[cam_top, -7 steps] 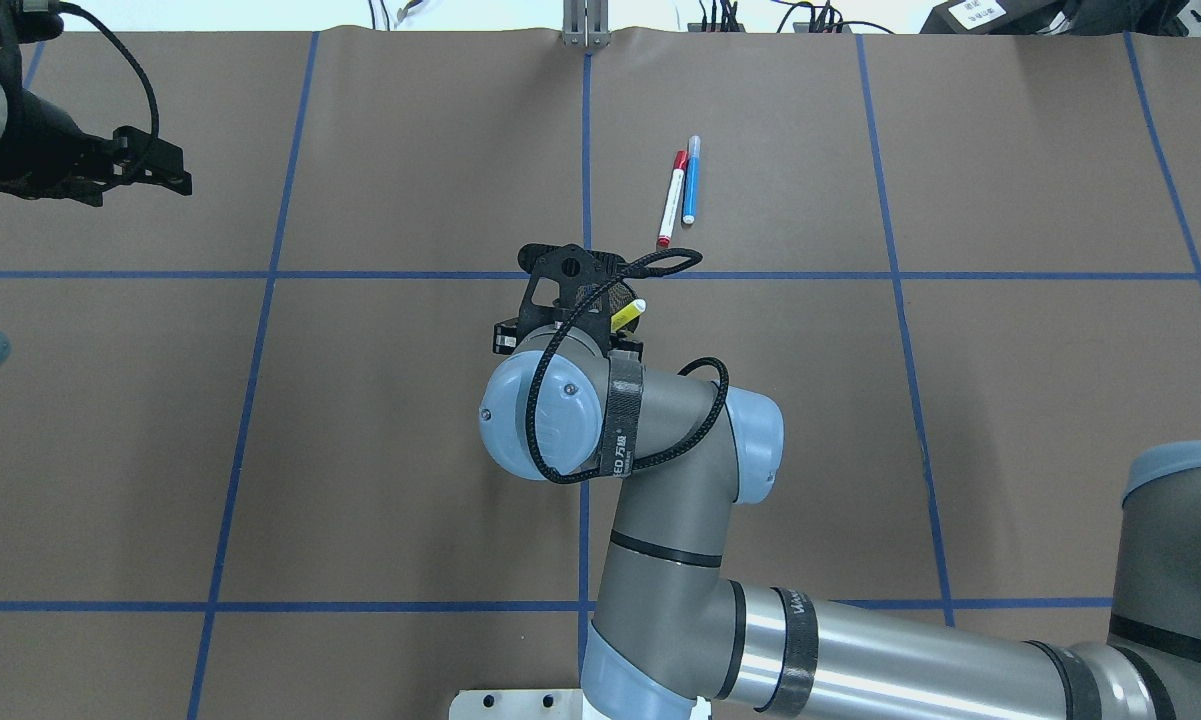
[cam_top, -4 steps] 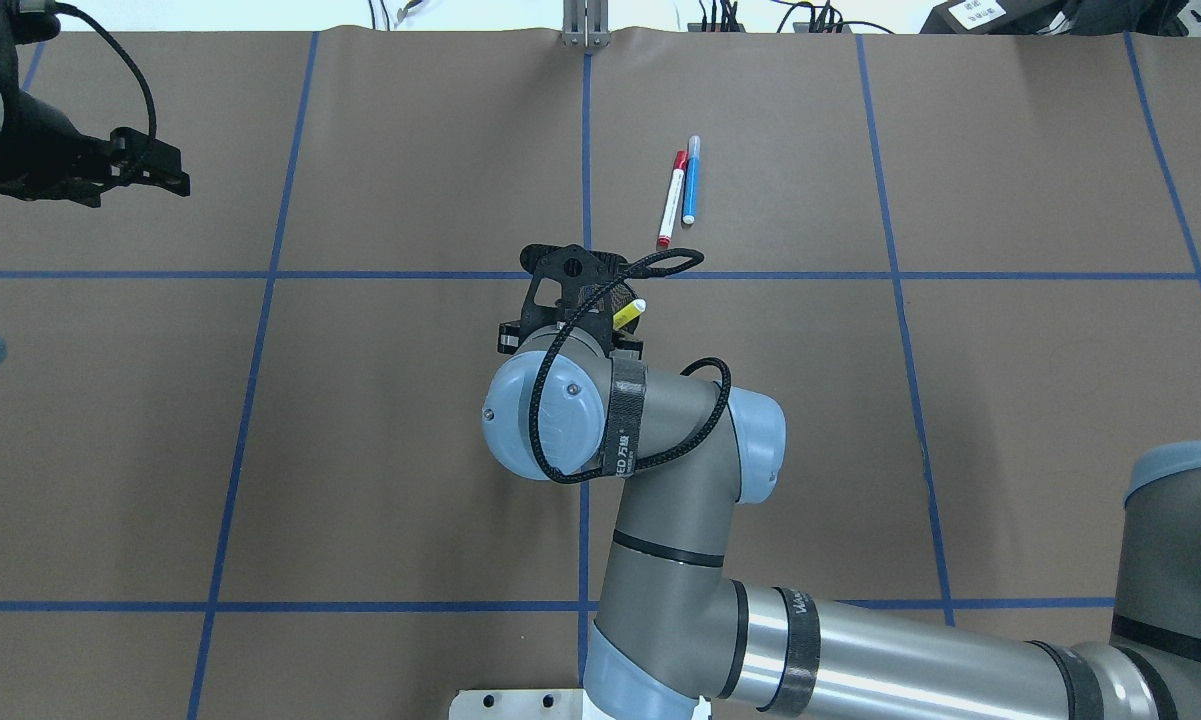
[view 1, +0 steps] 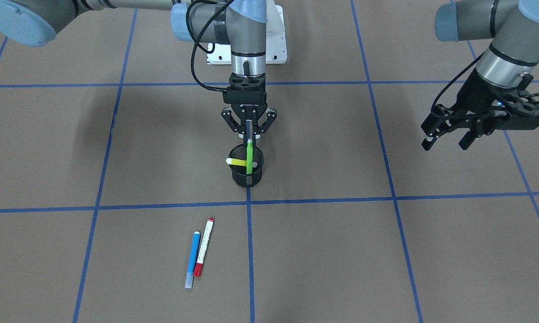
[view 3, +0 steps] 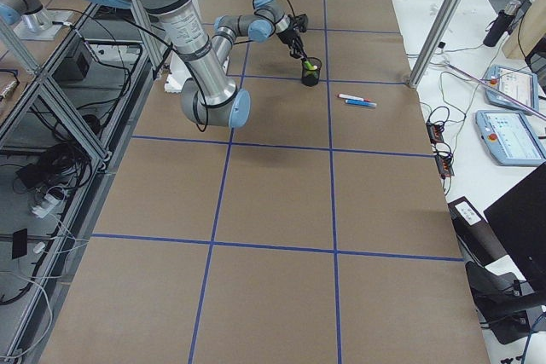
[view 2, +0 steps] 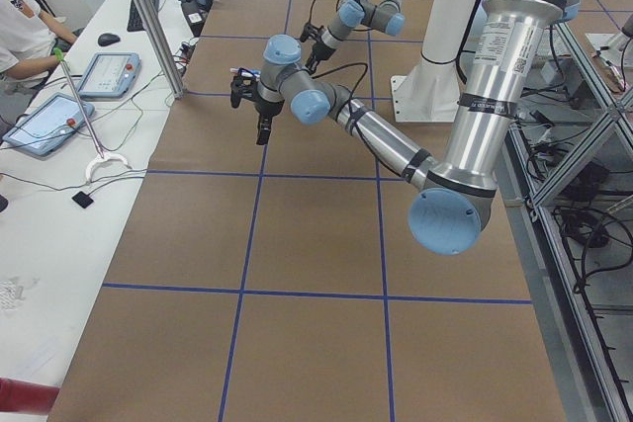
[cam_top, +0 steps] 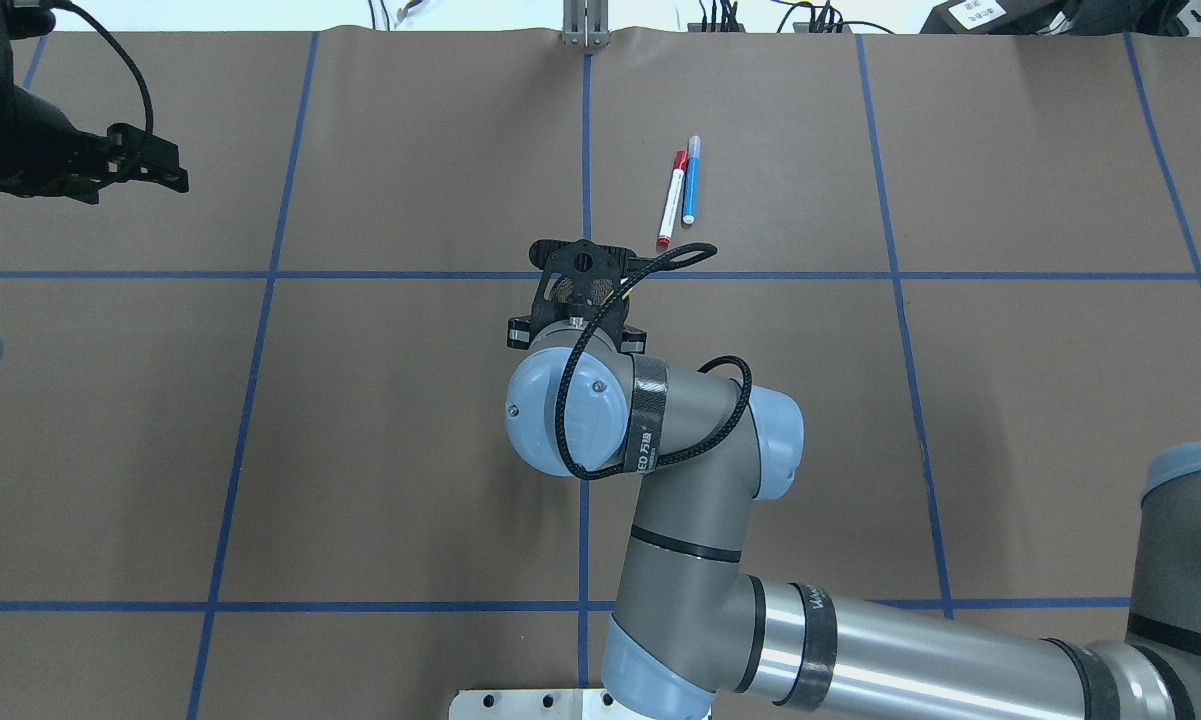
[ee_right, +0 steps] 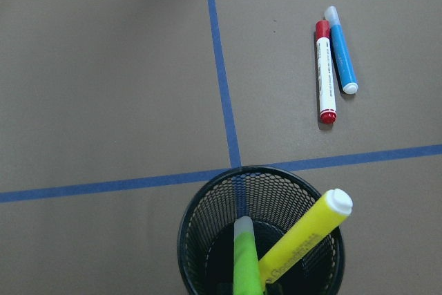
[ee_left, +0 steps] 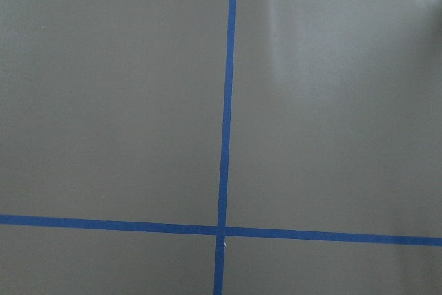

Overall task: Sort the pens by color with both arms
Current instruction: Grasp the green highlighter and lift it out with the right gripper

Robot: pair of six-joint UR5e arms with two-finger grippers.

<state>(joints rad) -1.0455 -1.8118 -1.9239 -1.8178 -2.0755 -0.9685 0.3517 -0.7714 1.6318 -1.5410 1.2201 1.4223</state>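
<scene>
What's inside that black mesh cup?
A lime green pen and a yellow pen stand in the cup, both leaning, tops poking above the rim. Their lower ends show inside the cup.

Grn pen (view 1: 249,157), yel pen (view 1: 238,161) leaning in cup (view 1: 251,180); blue pen (view 1: 192,258), red/wht pen (view 1: 203,246) flat, adjacent.
</scene>
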